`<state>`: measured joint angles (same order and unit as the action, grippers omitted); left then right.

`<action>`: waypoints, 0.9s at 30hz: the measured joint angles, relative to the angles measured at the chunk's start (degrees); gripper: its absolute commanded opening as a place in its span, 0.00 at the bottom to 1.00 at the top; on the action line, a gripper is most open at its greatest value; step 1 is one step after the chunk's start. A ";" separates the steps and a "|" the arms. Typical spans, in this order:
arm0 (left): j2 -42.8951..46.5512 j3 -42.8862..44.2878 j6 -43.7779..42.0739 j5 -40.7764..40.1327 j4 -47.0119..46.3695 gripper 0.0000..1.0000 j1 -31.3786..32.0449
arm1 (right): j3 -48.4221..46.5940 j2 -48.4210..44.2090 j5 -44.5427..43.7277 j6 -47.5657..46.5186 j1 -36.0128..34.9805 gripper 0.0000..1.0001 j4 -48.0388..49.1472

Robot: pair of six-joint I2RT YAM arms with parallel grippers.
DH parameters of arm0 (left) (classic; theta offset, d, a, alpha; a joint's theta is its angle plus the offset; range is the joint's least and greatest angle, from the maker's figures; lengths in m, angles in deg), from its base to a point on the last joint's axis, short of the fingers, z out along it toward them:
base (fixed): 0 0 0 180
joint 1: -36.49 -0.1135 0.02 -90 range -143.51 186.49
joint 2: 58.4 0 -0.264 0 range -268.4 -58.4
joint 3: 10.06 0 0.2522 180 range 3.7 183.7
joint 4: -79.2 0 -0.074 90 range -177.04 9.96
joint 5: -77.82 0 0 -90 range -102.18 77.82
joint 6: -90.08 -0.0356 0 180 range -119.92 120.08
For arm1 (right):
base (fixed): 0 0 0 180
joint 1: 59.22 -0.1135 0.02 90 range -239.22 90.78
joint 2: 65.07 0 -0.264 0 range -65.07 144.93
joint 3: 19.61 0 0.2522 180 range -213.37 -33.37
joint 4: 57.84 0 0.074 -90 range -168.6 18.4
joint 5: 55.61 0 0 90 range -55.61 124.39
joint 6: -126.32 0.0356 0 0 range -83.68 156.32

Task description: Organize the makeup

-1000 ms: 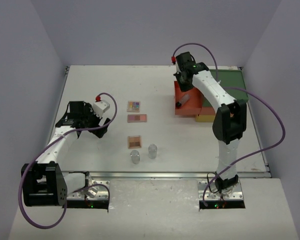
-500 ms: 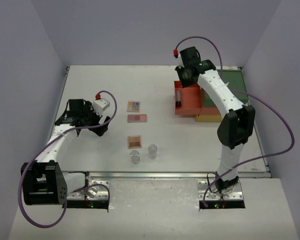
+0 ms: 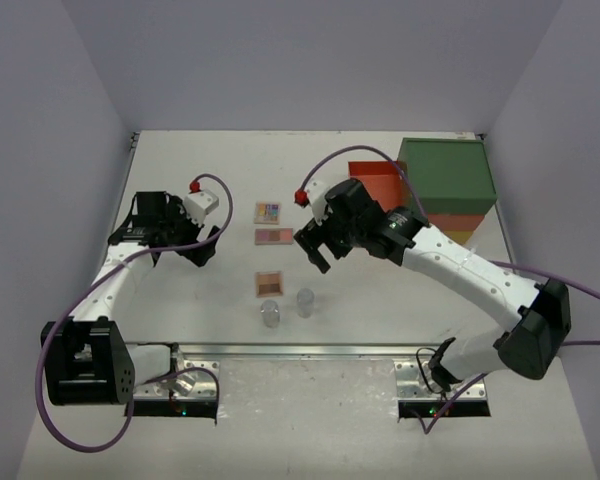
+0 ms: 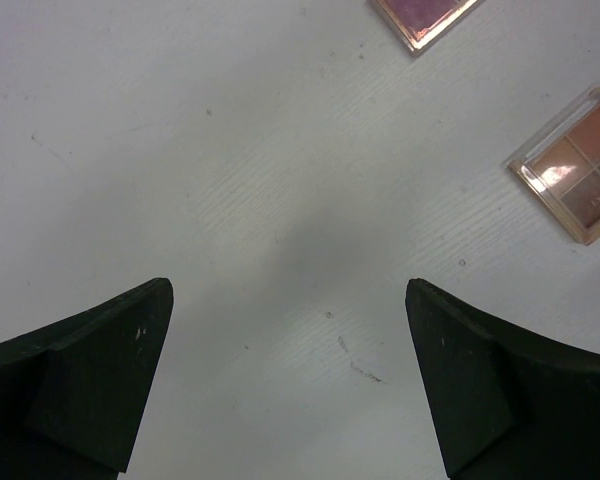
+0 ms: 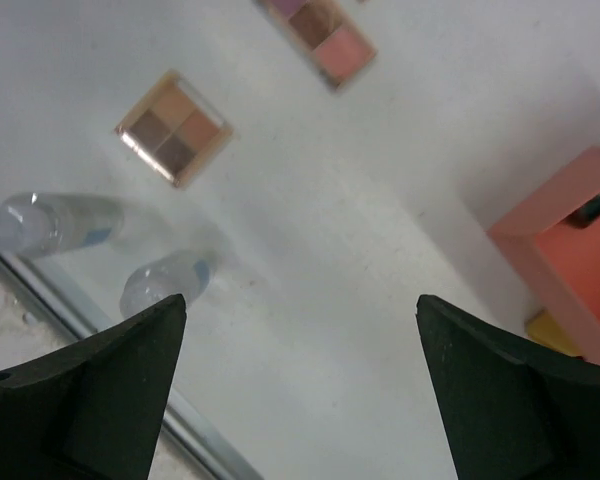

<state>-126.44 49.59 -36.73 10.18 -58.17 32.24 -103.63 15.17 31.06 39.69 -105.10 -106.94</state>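
Its jaws wide and empty, the right end effector (image 5: 300,300) should go to the right-hand clear bottle and grip it, while the open left end effector (image 4: 288,290) hovers clear.

Item: twin robot arms.
- left arm (image 3: 115,280), right arm (image 3: 475,278): white link shells, black joint housings.
- Cabling: one purple cable (image 3: 230,208) per arm, ending in a red connector (image 3: 302,197) at the wrist.
- left gripper (image 4: 285,300), right gripper (image 5: 300,310): two matte black wedge-shaped fingers each.
- Bases: silver mounting plates (image 3: 185,385), bolted.
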 measured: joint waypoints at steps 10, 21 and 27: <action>3.92 -1.47 0.84 -0.48 1.00 1.00 -0.02 | 7.79 0.09 -0.50 6.34 -10.54 0.98 1.82; 4.47 -3.19 1.27 -0.54 0.95 1.00 -0.02 | 4.91 12.78 -2.42 9.38 -13.10 0.84 2.22; 4.47 -3.94 1.09 -0.83 0.90 1.00 -0.04 | 2.87 17.53 -3.63 10.61 -13.90 0.62 1.61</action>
<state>-121.97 45.66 -35.64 9.35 -57.27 32.19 -100.77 32.70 27.44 50.29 -119.00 -105.33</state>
